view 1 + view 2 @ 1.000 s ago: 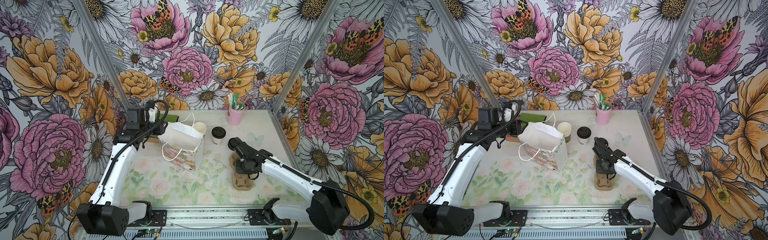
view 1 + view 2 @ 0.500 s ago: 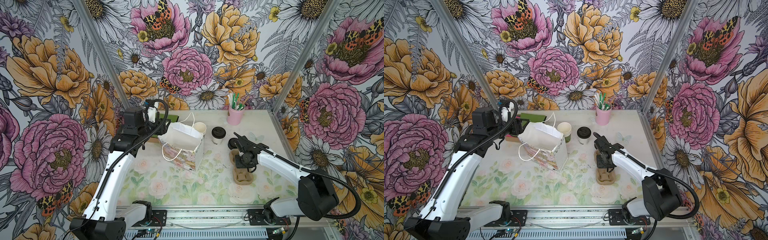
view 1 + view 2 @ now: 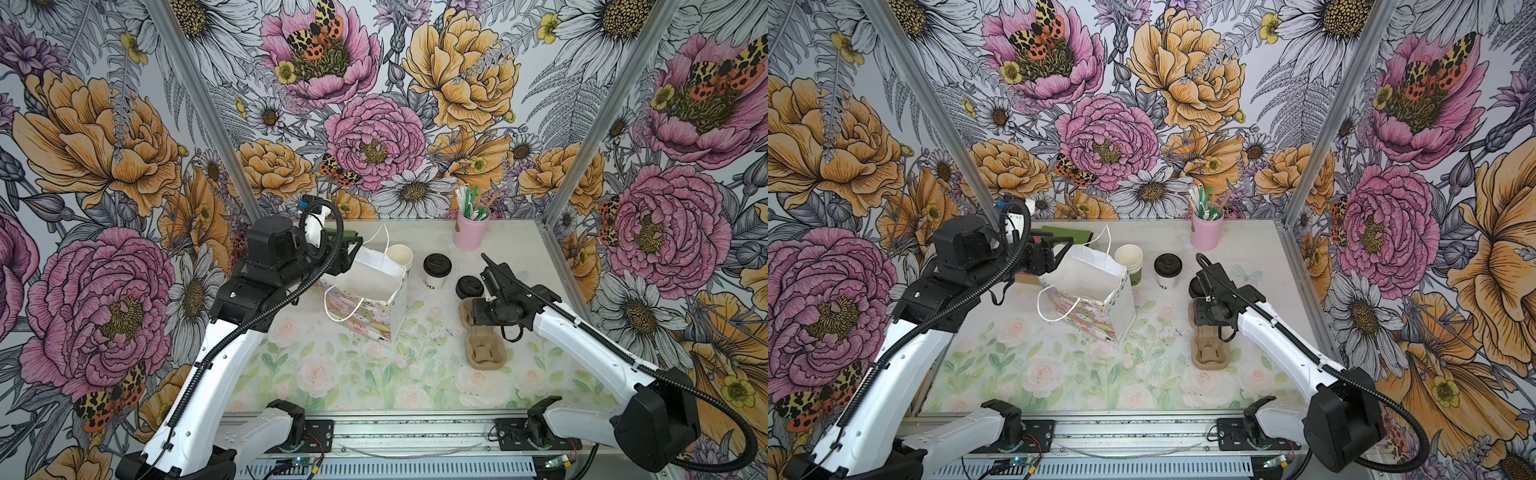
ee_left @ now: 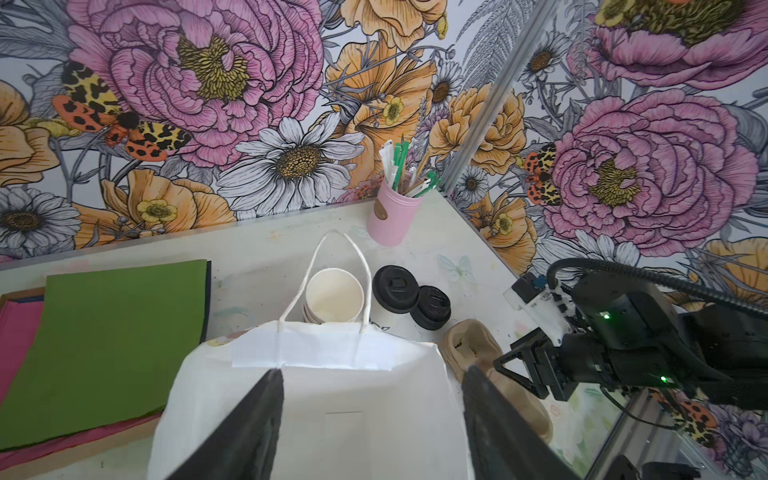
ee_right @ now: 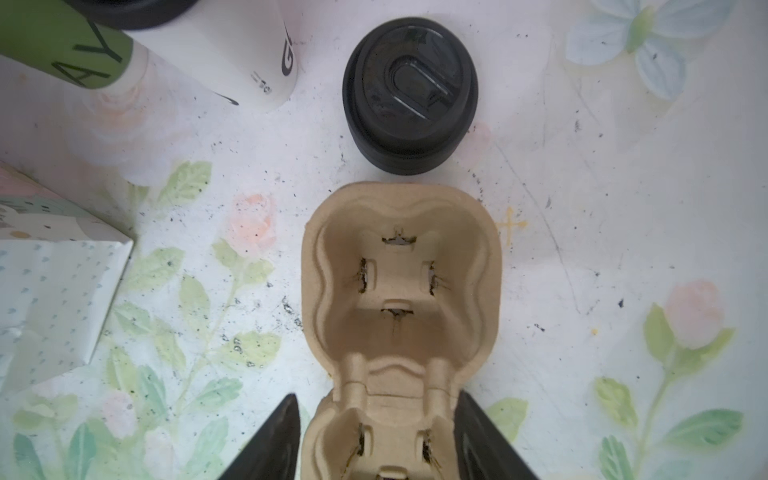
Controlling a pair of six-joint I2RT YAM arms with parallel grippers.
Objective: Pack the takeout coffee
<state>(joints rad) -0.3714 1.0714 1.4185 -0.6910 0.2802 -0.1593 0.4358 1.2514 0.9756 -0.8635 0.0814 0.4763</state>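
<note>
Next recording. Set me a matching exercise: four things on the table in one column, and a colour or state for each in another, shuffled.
Things:
1. coffee
2. bag
3. carrier
4. pink cup

States:
A. holds straws
B. brown, empty
C. white, mouth open
D. black lid on

Pairs: 1-D, 2-C, 3-B, 4-A

I'm working in a robot test cell dressed up as a café counter, not a real shop. Printed flower panels (image 3: 374, 104) close in three sides, held by bare aluminium posts (image 3: 199, 108), and a metal rail (image 3: 407, 428) with exposed wiring runs along the lower edge. Mid-frame on the tabletop (image 3: 332, 374) sit a paper bag (image 3: 374, 278), stacked cups (image 3: 400, 255), loose lids (image 3: 469, 286), a pulp carrier (image 3: 486, 353) and a pink stirrer pot (image 3: 469, 235).
</note>
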